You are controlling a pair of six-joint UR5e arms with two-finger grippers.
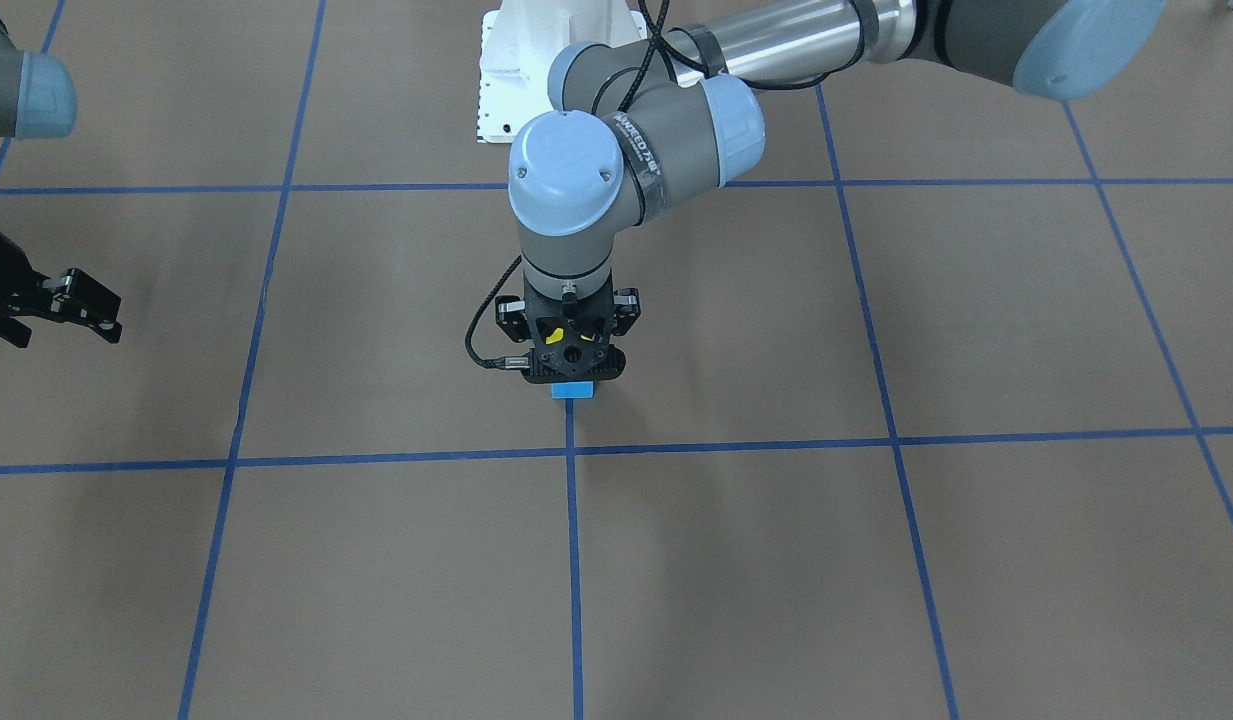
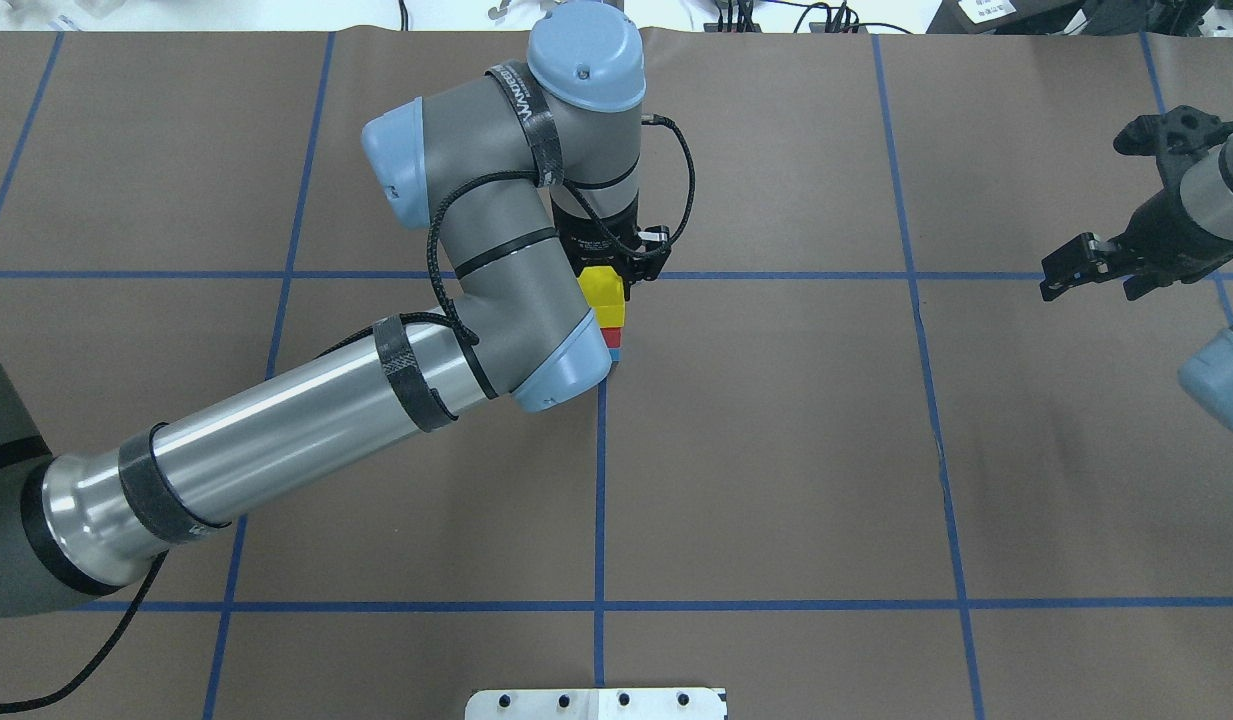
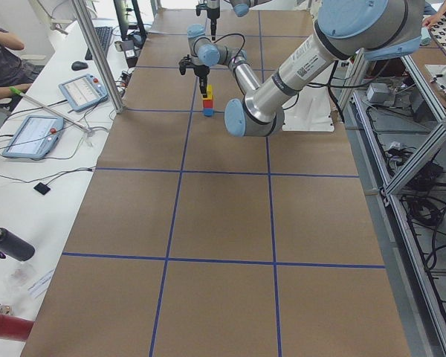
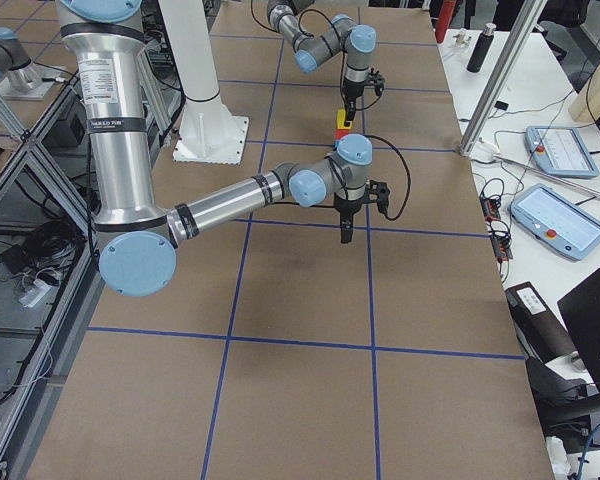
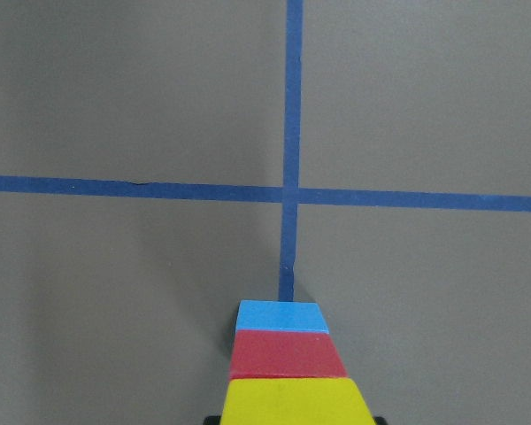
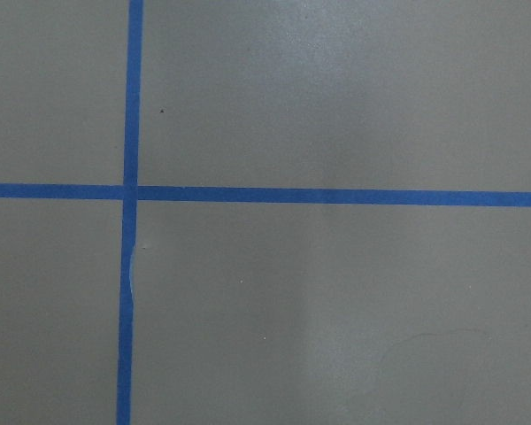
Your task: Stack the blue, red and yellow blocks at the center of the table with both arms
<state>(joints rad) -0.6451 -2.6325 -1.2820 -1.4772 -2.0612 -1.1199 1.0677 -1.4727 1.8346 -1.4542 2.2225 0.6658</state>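
On the table [image 2: 776, 450] the left arm [image 2: 276, 420] holds the left gripper [image 2: 608, 272] dead above the central stack, jaws narrow about the yellow block [image 5: 296, 400], grip I can't tell, over red block [image 5: 288, 352] and blue block [image 5: 282, 316]; the right gripper [image 2: 1086, 215] gapes at three o'clock

From the stack [image 2: 604, 300], the left arm [image 2: 276, 430] blocks 7 through 12 o'clock — its wrist directly overhead. The table [image 2: 776, 450] lies open from 1 to 6; the right gripper [image 2: 1088, 285] hangs well off at 3.
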